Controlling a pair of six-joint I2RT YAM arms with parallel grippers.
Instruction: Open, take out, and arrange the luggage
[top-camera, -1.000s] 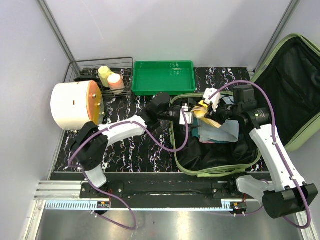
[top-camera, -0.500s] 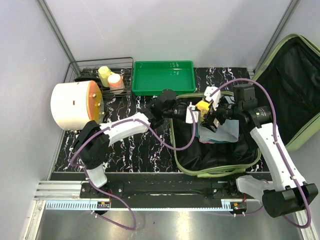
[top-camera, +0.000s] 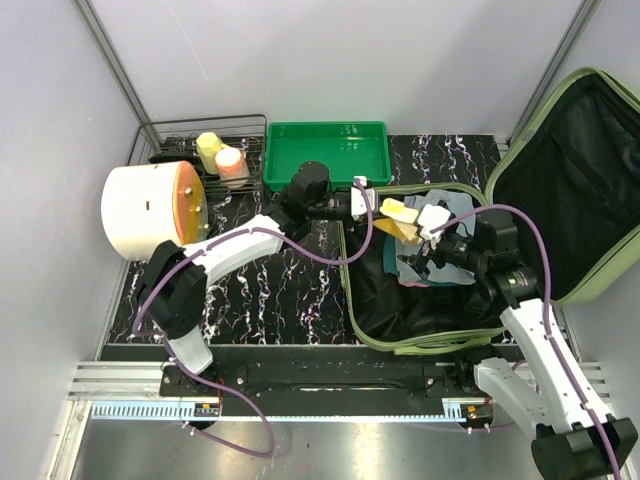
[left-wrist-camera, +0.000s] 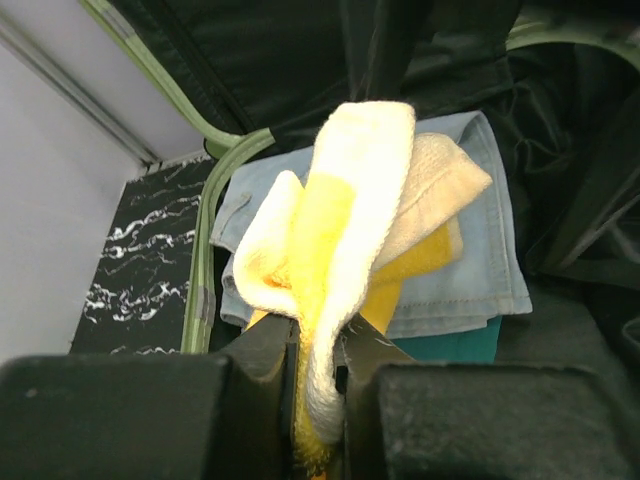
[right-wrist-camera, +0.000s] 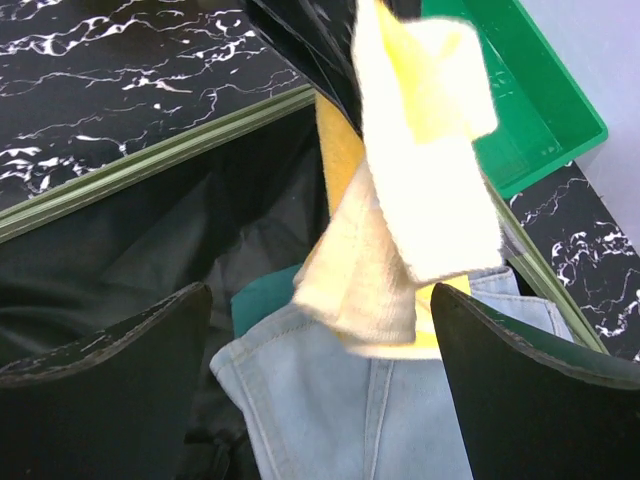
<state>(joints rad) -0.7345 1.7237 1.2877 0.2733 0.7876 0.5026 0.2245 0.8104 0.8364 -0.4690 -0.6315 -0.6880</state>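
Observation:
The luggage (top-camera: 590, 140) lies open at the right of the table, its lid leaning back and its black-lined base (top-camera: 352, 290) holding folded clothes. My left gripper (top-camera: 368, 207) is shut on a yellow and cream towel (top-camera: 400, 215), which hangs above the base's far left corner. In the left wrist view the towel (left-wrist-camera: 350, 200) is pinched in the gripper (left-wrist-camera: 318, 370), above a pale denim piece (left-wrist-camera: 470, 270) and a teal cloth (left-wrist-camera: 450, 345). My right gripper (right-wrist-camera: 320, 370) is open over the denim (right-wrist-camera: 380, 420), just below the towel (right-wrist-camera: 420, 180).
A bright green tray (top-camera: 325, 152) sits behind the suitcase's left corner. A wire rack (top-camera: 180, 135) with two bottles stands at the back left. In front of it is a white drum with an orange face (top-camera: 150, 210). Grey walls close in on the left and back.
The right gripper opened, let go of the towel and drew back toward the near side. The left gripper shut on the towel and pulled it left toward the tray.

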